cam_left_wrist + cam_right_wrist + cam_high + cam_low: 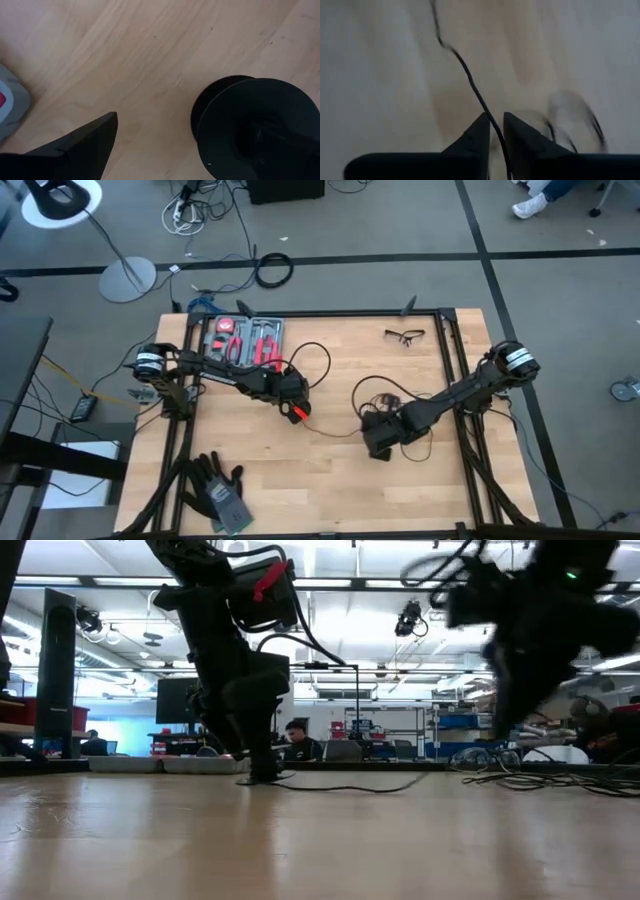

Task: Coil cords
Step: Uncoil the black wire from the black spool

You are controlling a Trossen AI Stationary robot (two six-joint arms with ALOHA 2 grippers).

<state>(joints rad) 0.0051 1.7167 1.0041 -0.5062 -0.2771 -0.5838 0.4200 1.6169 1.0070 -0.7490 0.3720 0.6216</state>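
The right gripper [496, 131] sits low over the middle of the table [340, 490], its two fingers drawn close together with only a narrow slit between them, and the thin black cord [470, 82] runs through that slit; whether the fingers pinch it or merely straddle it cannot be told. From there the cord [330, 432] trails across the wood toward the left gripper [297, 412], with loose loops lying just behind the right arm. The left gripper's fingers [80, 147] are spread wide over the round black puck [260, 130], which rests on the table to one side rather than midway between them. Farther off lie a tool tray [245, 340], safety glasses [404, 335] and black gloves [215, 490].
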